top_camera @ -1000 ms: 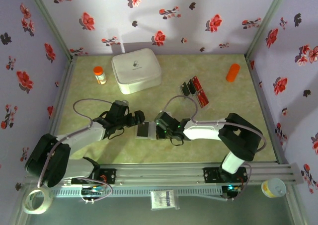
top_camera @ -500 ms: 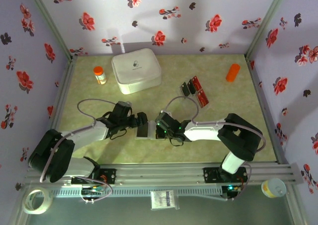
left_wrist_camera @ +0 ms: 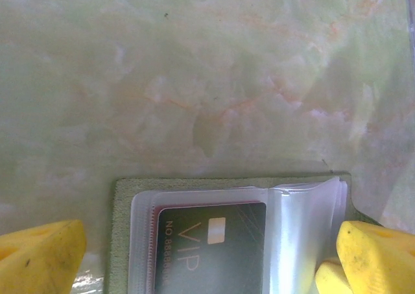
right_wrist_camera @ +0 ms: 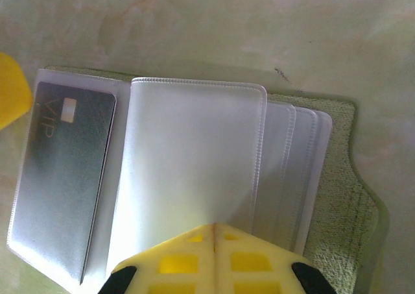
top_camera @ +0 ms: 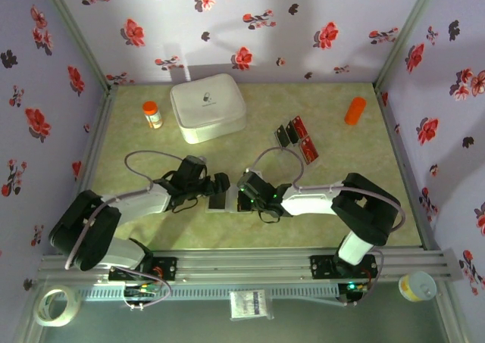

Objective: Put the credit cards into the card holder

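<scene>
Top view, from my remote seat: near the front middle of the table point(top_camera: 341, 154), the open holder point(top_camera: 220, 201) lies between both grippers. The left gripper point(top_camera: 215, 185) has slid rightward since a second ago and now straddles the holder, yellow fingers point(left_wrist_camera: 39, 255) spread wide, holding nothing. The right gripper point(top_camera: 237, 199) is clenched, tips together over a clear sleeve point(right_wrist_camera: 194, 164). One black card point(left_wrist_camera: 209, 242) sits in a sleeve; I read "VIP" and "NO", the digits blurred. Farther right, loose red and black cards point(top_camera: 300, 140) lie with bare table all round them. At the back stands a white box point(top_camera: 208, 107), its logo unreadable.
</scene>
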### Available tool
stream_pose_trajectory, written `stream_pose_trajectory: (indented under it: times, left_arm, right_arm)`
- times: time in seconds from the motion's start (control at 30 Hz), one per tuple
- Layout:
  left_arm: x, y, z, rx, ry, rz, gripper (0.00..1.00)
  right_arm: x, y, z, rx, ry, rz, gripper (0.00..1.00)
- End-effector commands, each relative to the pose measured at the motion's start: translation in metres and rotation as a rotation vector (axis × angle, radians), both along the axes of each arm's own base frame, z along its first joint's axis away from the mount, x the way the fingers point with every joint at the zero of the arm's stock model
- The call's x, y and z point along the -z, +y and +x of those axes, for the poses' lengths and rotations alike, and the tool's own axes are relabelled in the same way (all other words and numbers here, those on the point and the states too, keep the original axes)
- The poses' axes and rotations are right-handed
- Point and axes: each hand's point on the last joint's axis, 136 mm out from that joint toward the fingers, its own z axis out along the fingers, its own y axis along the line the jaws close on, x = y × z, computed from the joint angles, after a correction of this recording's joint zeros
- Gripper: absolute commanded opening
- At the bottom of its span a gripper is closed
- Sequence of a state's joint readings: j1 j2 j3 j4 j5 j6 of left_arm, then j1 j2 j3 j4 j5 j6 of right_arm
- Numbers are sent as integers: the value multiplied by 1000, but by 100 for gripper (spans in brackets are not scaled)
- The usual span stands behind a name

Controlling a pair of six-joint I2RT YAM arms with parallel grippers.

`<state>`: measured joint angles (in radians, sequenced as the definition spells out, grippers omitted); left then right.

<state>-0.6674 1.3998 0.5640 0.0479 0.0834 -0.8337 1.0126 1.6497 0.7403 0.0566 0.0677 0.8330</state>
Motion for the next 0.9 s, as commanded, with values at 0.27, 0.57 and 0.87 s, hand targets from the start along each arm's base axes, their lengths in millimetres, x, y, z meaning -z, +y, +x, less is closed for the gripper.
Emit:
stream_pose_trajectory:
  times: [0.27, 0.57, 0.87]
  left_arm:
    - [-12, -22, 4, 26, -17, -41, 100]
    - [-34, -23, 6, 6, -64, -103, 100]
    - [-49, -27, 8, -12, -100, -185, 100]
  right_arm:
    - [35, -25, -13, 26, 84, -107, 0]
    - [17, -17, -5, 7, 74, -83, 0]
    - [-39, -18, 12, -5, -1, -45, 1]
